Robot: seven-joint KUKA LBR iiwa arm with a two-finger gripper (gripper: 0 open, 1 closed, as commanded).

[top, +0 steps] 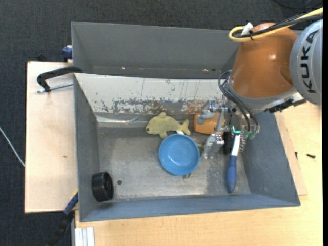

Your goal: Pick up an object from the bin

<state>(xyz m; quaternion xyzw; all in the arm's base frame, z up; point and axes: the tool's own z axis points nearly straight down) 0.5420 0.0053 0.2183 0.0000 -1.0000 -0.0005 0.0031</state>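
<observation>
Blue pen-like stick [231, 174] lies near the right wall of the bin [148, 47]. Its long axis runs back to front, and it sits just right of the gripper [217, 143] and towards the front. Blue bowl [178, 157] just left of the gripper, orange thing [204, 124] just behind. We can't tell whether the gripper is apart or together. We count one each: stick, bowl, orange thing, yellow plush fish [164, 125], black cylinder [102, 186].
</observation>
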